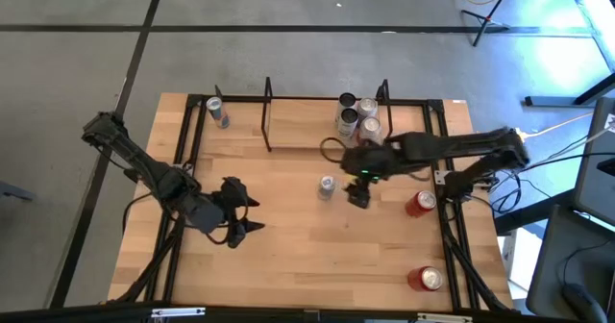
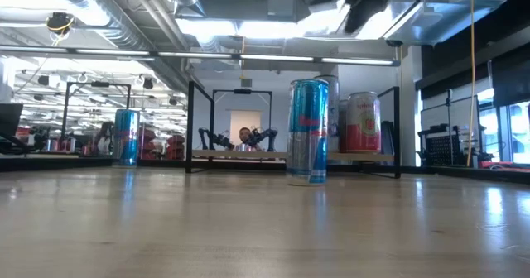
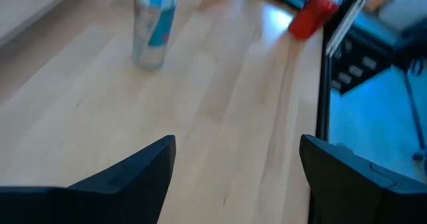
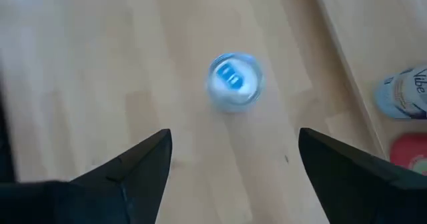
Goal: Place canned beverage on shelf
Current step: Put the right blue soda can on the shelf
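Observation:
A slim blue-and-silver can [image 1: 327, 186] [image 2: 308, 129] stands upright on its base at the middle of the table. My right gripper [image 1: 357, 198] [image 4: 233, 154] hovers open above it, slightly toward the table's right edge, and looks down on the can's top [image 4: 232, 82]. The shelf [image 1: 303, 131] [image 2: 248, 155] lies at the far side with several cans [image 1: 357, 116] standing at its right end. My left gripper [image 1: 240, 212] [image 3: 237, 161] is moving, open, over the table's left half, pointing toward the blue can [image 3: 152, 24].
Another blue can [image 1: 217, 111] [image 2: 127, 136] stands at the far left, outside the shelf's left frame. Two red cans [image 1: 420, 203] [image 1: 426, 278] stand near the right edge. Black rails [image 1: 452, 236] run along the table's sides. The blue-and-silver can stands between the two grippers.

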Available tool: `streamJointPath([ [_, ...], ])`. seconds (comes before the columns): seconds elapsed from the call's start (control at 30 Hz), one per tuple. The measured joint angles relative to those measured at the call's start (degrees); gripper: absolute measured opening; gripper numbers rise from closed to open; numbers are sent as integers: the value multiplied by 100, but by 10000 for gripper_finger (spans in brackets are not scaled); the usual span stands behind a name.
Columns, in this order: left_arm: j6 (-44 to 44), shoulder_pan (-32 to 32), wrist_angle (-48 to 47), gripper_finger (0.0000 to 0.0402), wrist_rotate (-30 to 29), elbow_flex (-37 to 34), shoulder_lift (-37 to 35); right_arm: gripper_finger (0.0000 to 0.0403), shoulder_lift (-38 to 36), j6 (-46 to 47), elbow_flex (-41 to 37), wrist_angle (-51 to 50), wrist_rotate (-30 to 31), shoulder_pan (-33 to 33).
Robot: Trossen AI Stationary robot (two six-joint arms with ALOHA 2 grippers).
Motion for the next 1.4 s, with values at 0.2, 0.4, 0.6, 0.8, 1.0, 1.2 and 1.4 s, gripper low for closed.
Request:
streamJointPath([
  [0.2, 949, 928, 1424, 306, 524, 2, 491, 310, -1263, 48, -1049, 282, -151, 351],
  [0.4, 1521, 2004, 2313, 306, 1513, 144, 1077, 310, -2536, 714, -2607, 946, -155, 662],
  [0.6, 1809, 2712, 3368, 306, 2213, 324, 1678, 310, -3153, 858, -3479, 1602, -154, 741],
  [0.8, 2560, 2993, 4082, 306, 1986, 343, 2211, 310, -3124, 519, -3574, 1669, 10, 738],
  [1.0, 3439, 3102, 4284, 306, 1646, 345, 2545, 310, -3119, 204, -3574, 1535, 226, 739],
  [1.2, 3585, 3145, 4293, 306, 1609, 345, 2870, 310, -3122, 141, -3574, 1454, 610, 727],
  [1.4, 3580, 3223, 4230, 306, 1624, 345, 3048, 310, -3174, 247, -3574, 1464, 704, 571],
])
